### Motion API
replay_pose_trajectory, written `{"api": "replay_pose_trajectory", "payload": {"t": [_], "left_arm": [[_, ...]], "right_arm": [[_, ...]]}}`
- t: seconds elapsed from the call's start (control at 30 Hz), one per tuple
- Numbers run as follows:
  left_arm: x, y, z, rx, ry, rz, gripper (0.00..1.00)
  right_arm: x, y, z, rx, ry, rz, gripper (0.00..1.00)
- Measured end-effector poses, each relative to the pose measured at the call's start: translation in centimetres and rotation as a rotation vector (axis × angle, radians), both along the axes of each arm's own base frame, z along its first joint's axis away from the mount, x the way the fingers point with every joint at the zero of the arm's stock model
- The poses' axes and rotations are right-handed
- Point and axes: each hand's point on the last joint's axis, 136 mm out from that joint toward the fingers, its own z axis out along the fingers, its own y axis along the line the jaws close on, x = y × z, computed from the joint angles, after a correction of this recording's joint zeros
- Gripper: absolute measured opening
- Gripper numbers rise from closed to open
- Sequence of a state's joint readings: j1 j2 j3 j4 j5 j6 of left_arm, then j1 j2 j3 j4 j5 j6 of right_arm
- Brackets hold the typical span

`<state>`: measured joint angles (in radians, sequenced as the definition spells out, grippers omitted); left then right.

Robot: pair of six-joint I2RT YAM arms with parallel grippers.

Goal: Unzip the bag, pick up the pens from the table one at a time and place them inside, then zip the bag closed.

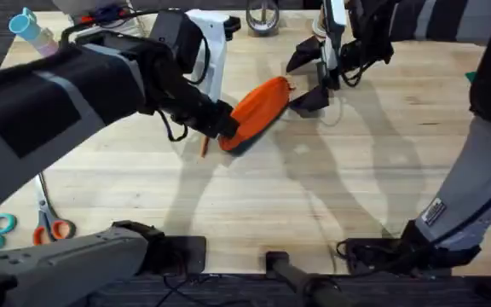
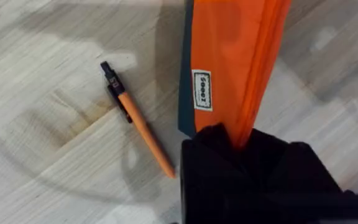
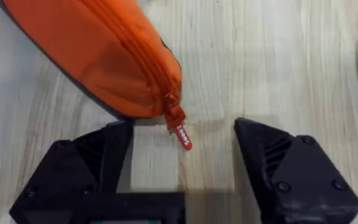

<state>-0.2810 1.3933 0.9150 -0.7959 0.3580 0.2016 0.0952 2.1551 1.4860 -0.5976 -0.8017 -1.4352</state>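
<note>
So the left gripper (image 1: pixel 226 128) has its black fingers clamped tight on one end of the bag (image 1: pixel 258 109), pinching the orange fabric right at the tip, which you can see clearly in the left wrist view where the fingers (image 2: pixel 253 168) bunch the cloth. The right gripper (image 3: pixel 182 155) is spread wide open at the other end of the bag, holding nothing, with the little orange zipper pull (image 3: pixel 179 132) lying on the wood right between its two fingers, not touching either one. The bag's long axis runs diagonally, from the left gripper's end nearer the front edge of the tabletop up toward the far edge at the right gripper's end, zipper seam on top and the navy underside showing along the lower rim. It sits around the middle of the table (image 1: pixel 314 205), closer to the far edge. The pen (image 2: pixel 138 124) lies flat just beside the bag's gripped end, apart from it, at an angle to the pouch, with its black clip end pointing away from the left gripper. Lots of bare wood toward the front edge and the right side. Scissors (image 1: pixel 49 223) are way off by the front left corner.
</note>
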Motion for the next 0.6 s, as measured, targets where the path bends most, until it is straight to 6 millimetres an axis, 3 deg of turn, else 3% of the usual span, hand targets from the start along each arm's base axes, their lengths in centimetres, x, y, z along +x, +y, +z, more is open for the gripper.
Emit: {"api": "replay_pose_trajectory", "payload": {"t": [0.27,0.3,0.4,0.6], "left_arm": [[0.0,0.0,0.0,0.0,0.0,0.0,0.042],[0.0,0.0,0.0,0.0,0.0,0.0,0.042],[0.0,0.0,0.0,0.0,0.0,0.0,0.042],[0.0,0.0,0.0,0.0,0.0,0.0,0.042]], "right_arm": [[-0.02,0.07,0.08,0.006,-0.004,0.005,0.993],[-0.03,0.07,0.08,0.006,-0.005,0.007,0.962],[-0.05,0.09,0.09,0.007,-0.005,0.007,0.745],[-0.05,0.13,0.14,0.011,-0.005,0.008,0.484]]}}
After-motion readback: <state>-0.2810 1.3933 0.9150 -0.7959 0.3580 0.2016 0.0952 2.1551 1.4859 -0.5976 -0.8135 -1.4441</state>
